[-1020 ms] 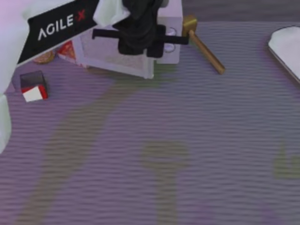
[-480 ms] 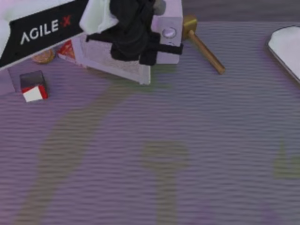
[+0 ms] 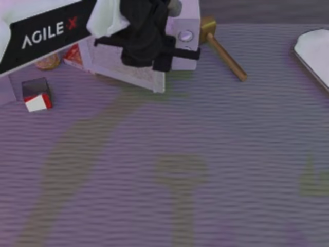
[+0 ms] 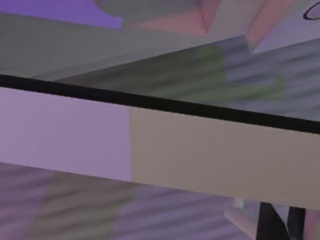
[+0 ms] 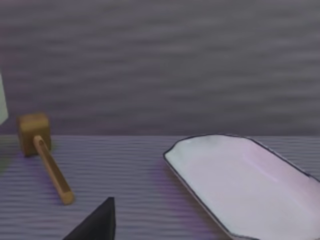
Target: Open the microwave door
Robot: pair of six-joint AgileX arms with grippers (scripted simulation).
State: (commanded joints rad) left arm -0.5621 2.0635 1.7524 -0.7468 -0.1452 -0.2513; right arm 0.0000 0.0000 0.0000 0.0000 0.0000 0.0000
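Left gripper (image 3: 146, 43) hangs over the microwave (image 3: 186, 20) at the tabletop's (image 3: 205, 154) far left; whether its fingers are apart or together I cannot tell. Beneath it the door (image 3: 128, 64) stands swung out from the oven front, its free edge toward the near side. Just right of the oven lies a wooden mallet (image 3: 222, 47); left of the gripper sits a red-and-white box (image 3: 37, 98). Right arm is parked, its gripper unseen, near a white tray (image 3: 314, 54).
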